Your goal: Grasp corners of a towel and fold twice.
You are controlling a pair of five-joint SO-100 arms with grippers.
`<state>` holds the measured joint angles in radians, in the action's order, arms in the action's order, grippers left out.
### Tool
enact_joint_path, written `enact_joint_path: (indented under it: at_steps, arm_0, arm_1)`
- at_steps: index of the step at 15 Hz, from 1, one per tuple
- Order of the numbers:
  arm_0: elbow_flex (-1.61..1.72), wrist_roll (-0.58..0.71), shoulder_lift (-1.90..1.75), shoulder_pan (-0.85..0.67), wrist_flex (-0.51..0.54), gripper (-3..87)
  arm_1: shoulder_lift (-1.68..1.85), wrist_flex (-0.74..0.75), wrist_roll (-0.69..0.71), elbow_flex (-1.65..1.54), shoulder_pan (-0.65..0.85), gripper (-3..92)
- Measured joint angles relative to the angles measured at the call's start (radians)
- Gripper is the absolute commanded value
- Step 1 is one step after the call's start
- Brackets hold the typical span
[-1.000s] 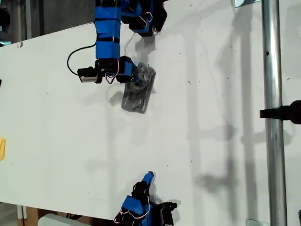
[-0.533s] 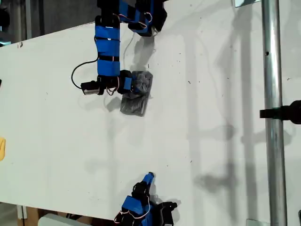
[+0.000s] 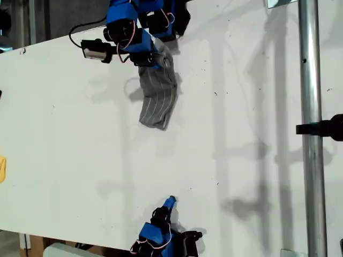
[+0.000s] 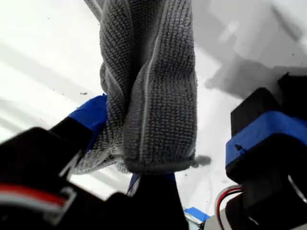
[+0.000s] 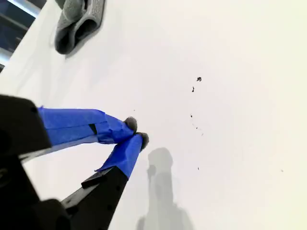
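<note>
The grey pinstriped towel [image 3: 157, 99] is being held bunched at one end between the pinching jaws of my first gripper [image 3: 155, 56] near the top of the exterior view, and is hanging from there down toward the white table [image 3: 241, 134]. In the first wrist view the towel [image 4: 148, 91] is being seen gathered in thick folds at the jaws. My second gripper [image 5: 136, 133] is being held near the bottom edge of the exterior view, its fingertips [image 5: 130, 124] pressed together on nothing, well apart from the towel.
</note>
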<state>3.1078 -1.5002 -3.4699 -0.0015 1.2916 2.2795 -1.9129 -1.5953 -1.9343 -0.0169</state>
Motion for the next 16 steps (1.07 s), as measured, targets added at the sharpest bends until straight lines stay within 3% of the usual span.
enact_joint_path:
  at_steps: [3, 7, 8, 9, 10, 12, 14, 15, 16]
  arm_0:
    - [0.000, 0.000, 0.000, 0.000, 0.000, -0.9]
    - [0.000, -0.011, 0.000, 0.000, 0.000, -0.8]
    - [0.000, -0.012, 0.000, 0.000, 0.000, -0.8]
    - [0.000, -0.012, 0.000, 0.000, 0.000, -0.8]
    - [0.000, -0.012, 0.000, 0.000, 0.000, -0.8]
    - [0.000, -0.015, 0.000, 0.000, 0.000, -0.7]
    - [0.000, -0.015, 0.000, 0.000, 0.000, -0.7]
    - [0.000, -0.015, 0.000, 0.000, 0.000, -0.7]
    - [0.000, -0.015, 0.000, 0.000, 0.000, -0.6]
  arm_1:
    - [0.130, 0.012, -0.041, -0.081, 0.002, -0.3]
    - [0.020, 0.106, 0.025, -0.069, 0.052, 0.0]
    - [0.006, 0.183, 0.066, -0.054, 0.077, 3.5]
    - [0.005, 0.311, 0.150, -0.052, 0.115, 30.4]
    - [0.003, 0.469, 0.210, -0.057, 0.156, 31.3]
    - [0.011, 0.773, 0.325, -0.067, 0.227, 20.1]
    - [0.089, 1.081, 0.379, -0.147, 0.281, 18.9]
    - [0.146, 1.175, 0.383, -0.196, 0.307, 18.9]
    - [0.192, 1.175, 0.383, -0.219, 0.327, 18.9]
